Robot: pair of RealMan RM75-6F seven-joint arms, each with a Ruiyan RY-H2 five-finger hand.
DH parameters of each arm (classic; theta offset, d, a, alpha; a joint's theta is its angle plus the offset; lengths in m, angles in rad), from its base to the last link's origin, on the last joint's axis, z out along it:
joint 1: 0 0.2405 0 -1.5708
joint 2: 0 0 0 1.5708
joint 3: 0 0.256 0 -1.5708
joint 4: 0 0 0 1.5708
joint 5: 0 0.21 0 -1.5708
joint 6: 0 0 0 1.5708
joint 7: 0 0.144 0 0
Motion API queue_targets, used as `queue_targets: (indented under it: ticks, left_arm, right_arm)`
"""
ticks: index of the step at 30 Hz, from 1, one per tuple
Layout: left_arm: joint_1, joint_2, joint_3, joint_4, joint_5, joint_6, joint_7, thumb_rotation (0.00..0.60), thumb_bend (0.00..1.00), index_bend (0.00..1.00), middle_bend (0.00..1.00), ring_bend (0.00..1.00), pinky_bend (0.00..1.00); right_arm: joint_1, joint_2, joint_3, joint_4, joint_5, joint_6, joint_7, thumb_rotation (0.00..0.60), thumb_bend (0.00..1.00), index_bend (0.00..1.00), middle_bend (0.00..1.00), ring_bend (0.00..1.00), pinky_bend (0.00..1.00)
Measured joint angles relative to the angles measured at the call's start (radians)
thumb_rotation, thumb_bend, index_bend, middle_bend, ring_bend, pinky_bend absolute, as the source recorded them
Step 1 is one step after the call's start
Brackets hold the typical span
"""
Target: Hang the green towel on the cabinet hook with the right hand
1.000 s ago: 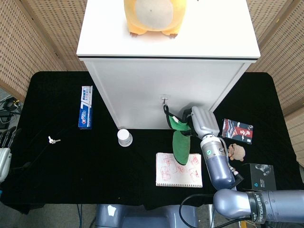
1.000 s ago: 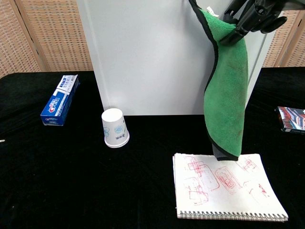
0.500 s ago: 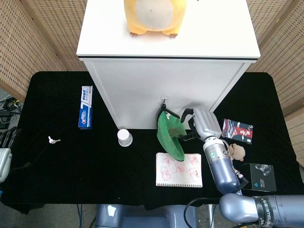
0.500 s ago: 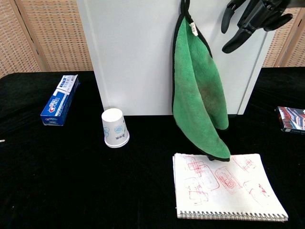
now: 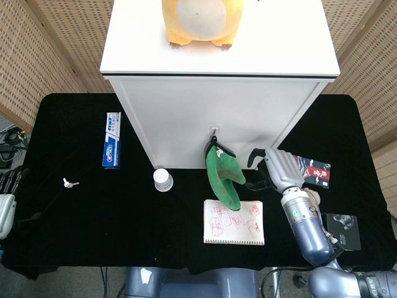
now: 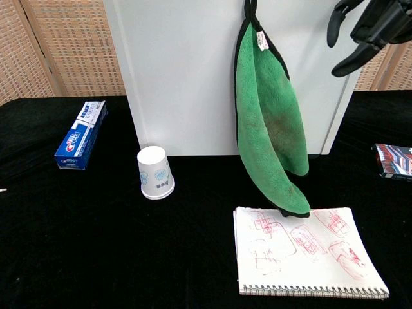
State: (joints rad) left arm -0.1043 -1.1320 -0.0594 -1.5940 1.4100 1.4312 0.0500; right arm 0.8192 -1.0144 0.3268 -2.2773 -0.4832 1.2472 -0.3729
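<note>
The green towel (image 6: 267,122) hangs by its black loop from the cabinet hook (image 5: 214,131) on the white front of the cabinet (image 5: 186,118). It drapes straight down in a long fold, and its lowest tip comes down to the top edge of an open spiral notebook (image 6: 306,251) lying on the black surface (image 6: 96,244); whether it touches the page cannot be told. Judging by this, the hanging itself looks done: the towel carries its own weight on the hook, and nothing supports it from below or from the side. What seems left is only for the arm to draw clear.

The right hand (image 6: 367,29) holds nothing. Its dark fingers are apart and loosely curved, released. In the chest view it sits at about 2 o'clock from the middle of the towel, near it but with a clear gap of white cabinet between them. In the head view the same hand (image 5: 276,171) lies at 3 o'clock from the towel, over the black surface, just beside a small red and black packet (image 5: 315,171).

The left hand (image 5: 7,192) shows only as a sliver at the far 9 o'clock edge of the head view; its fingers are straight and open.

Elsewhere, an upturned white paper cup (image 6: 155,172) stands at 9 o'clock from the towel's lower end, and a blue toothpaste box (image 6: 80,134) lies further out the same way.
</note>
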Motion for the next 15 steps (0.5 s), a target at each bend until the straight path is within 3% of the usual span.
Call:
queue_targets:
  ticks: [4, 7, 10, 12, 14, 15]
  left_arm:
    - [0.004, 0.001, 0.001, -0.006, 0.005, 0.009, 0.003, 0.6, 0.0, 0.0, 0.0, 0.0, 0.0]
    - [0.006, 0.001, 0.002, -0.008, 0.009, 0.015, 0.004, 0.6, 0.0, 0.0, 0.0, 0.0, 0.0]
    - [0.009, 0.002, 0.002, -0.01, 0.012, 0.022, 0.004, 0.6, 0.0, 0.0, 0.0, 0.0, 0.0]
    - [0.011, 0.002, 0.003, -0.011, 0.015, 0.026, 0.003, 0.6, 0.0, 0.0, 0.0, 0.0, 0.0]
    - [0.014, 0.003, 0.004, -0.013, 0.02, 0.034, 0.001, 0.6, 0.0, 0.0, 0.0, 0.0, 0.0]
    - [0.016, 0.004, 0.005, -0.013, 0.023, 0.039, -0.001, 0.6, 0.0, 0.0, 0.0, 0.0, 0.0]
  right_arm:
    - [-0.089, 0.023, -0.062, 0.042, -0.228, -0.023, 0.071, 0.6, 0.0, 0.48, 0.98, 0.96, 0.98]
    - [-0.162, 0.028, -0.119, 0.11, -0.44, -0.012, 0.125, 0.6, 0.0, 0.41, 0.85, 0.84, 0.82]
    - [-0.243, 0.024, -0.182, 0.22, -0.664, 0.026, 0.183, 0.6, 0.0, 0.31, 0.55, 0.57, 0.52]
    - [-0.304, 0.019, -0.227, 0.315, -0.803, 0.068, 0.22, 0.6, 0.0, 0.2, 0.26, 0.26, 0.28]
    - [-0.357, 0.013, -0.265, 0.401, -0.898, 0.112, 0.243, 0.6, 0.0, 0.11, 0.08, 0.06, 0.12]
    - [-0.393, 0.008, -0.29, 0.455, -0.946, 0.143, 0.251, 0.6, 0.0, 0.07, 0.02, 0.01, 0.06]
